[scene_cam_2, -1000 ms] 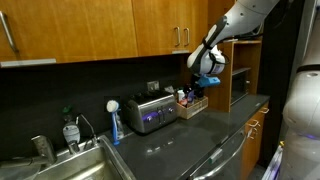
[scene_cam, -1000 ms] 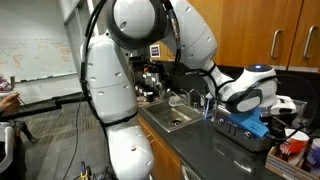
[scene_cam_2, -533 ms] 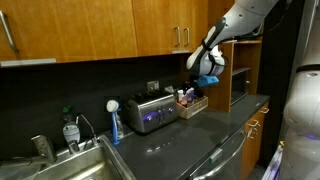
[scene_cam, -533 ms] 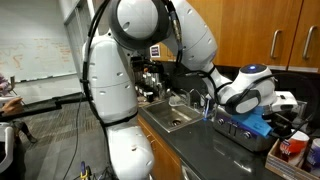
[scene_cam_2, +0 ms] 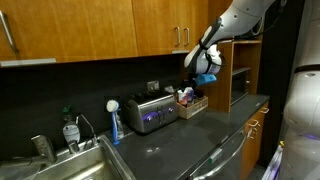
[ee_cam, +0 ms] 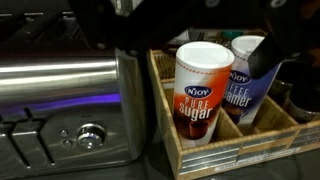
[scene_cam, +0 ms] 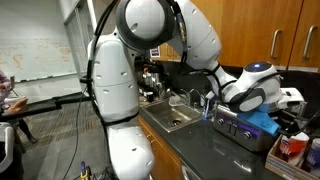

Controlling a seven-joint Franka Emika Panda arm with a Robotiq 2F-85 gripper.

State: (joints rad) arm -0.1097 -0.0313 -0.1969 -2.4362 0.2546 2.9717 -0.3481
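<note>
My gripper (ee_cam: 196, 50) comes in from the top of the wrist view as two dark fingers, spread wide and empty. It hovers over an orange and white N'Joy sugar canister (ee_cam: 205, 95), which stands between the fingers without touching them. A blue N'Joy creamer canister (ee_cam: 245, 85) stands right behind it. Both sit in a wooden slatted caddy (ee_cam: 200, 160). In an exterior view the gripper (scene_cam_2: 203, 68) hangs just above the caddy (scene_cam_2: 192, 103) on the dark counter.
A chrome toaster (ee_cam: 60, 100) stands tight against the caddy and also shows in both exterior views (scene_cam_2: 150, 112) (scene_cam: 240, 128). Further along are a dish brush (scene_cam_2: 114, 118), a soap bottle (scene_cam_2: 70, 130) and a steel sink (scene_cam_2: 60, 165). Wooden cabinets (scene_cam_2: 90, 30) hang overhead.
The arm has shifted slightly, with the gripper a little higher over the caddy. The fingers stay open and nothing was picked up.
</note>
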